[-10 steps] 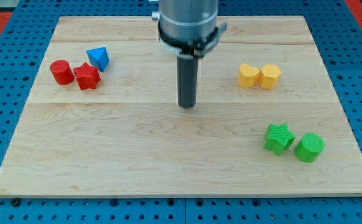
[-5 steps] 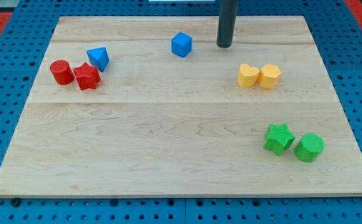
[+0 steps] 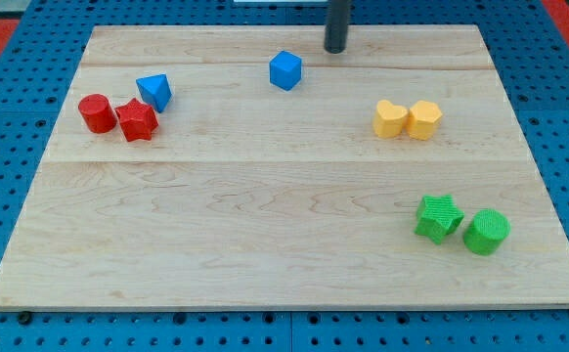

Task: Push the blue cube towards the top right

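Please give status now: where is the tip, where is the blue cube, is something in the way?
My tip up-right of blue cube, apart. Cube untouched, near board's top edge. Path toward top right: only my tip there.

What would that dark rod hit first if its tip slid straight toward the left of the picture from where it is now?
Probably nothing: my tip sits above and right of the blue cube, so a straight leftward line likely passes just above it, though it's close.

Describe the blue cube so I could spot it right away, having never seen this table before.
Start at the wooden board and look along its top edge, near the middle. The blue cube sits alone there, just down and to the view's left of my tip, not touching it. The other blue block is a pointed wedge huddled beside two red blocks at the view's left.
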`<action>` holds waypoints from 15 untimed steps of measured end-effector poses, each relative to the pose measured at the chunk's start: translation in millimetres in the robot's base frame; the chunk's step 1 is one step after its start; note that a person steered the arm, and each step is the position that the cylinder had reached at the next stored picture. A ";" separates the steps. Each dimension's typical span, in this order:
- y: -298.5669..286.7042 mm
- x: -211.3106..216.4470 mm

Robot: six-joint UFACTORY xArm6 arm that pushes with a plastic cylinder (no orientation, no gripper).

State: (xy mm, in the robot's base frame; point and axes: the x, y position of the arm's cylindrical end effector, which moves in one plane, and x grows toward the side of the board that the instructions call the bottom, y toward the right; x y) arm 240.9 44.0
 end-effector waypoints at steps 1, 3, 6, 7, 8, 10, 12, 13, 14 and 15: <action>-23.9 15.4; -41.4 24.7; -45.1 34.2; -53.3 37.6; -54.0 37.6; -46.3 42.5; -63.3 50.2; -51.6 81.0; -39.6 114.2; -63.1 120.5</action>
State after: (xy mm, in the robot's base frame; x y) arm 361.4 -19.1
